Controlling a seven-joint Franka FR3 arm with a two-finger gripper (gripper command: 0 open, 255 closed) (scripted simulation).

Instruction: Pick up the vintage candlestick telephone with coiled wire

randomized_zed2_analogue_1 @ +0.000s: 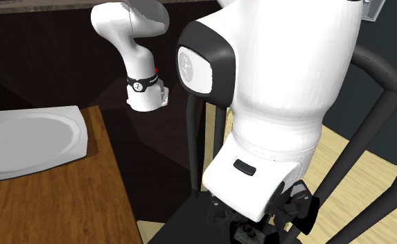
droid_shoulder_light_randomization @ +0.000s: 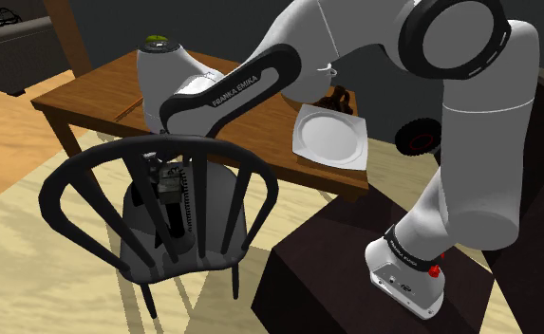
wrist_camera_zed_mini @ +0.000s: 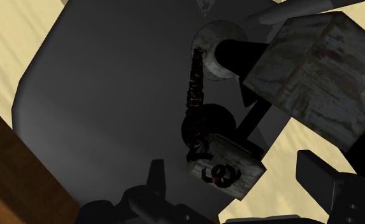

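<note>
Hand: I see the all-black two-finger gripper (wrist_camera_zed_mini: 232, 168) low over the chair seat, fingers well apart.
Between fingers: a mottled grey block of the phone; contact, I cannot tell.
Phone: the dark candlestick telephone with coiled black wire (wrist_camera_zed_mini: 195, 89) lies on the dark grey seat of the black spindle-back chair (wrist_camera_zed_mini: 98, 108), block near a seat edge.

Home, dining area. Black spindle-back chair (wrist_camera_zed_mini: 111, 95) under the gripper (wrist_camera_zed_mini: 234, 167); wooden table (droid_shoulder_light_randomization: 89, 100) just beside it, bearing a white plate (droid_shoulder_light_randomization: 328, 138); pale plank floor (droid_shoulder_light_randomization: 23, 266) below; dark sofa (droid_shoulder_light_randomization: 13, 47) well beyond.
</note>
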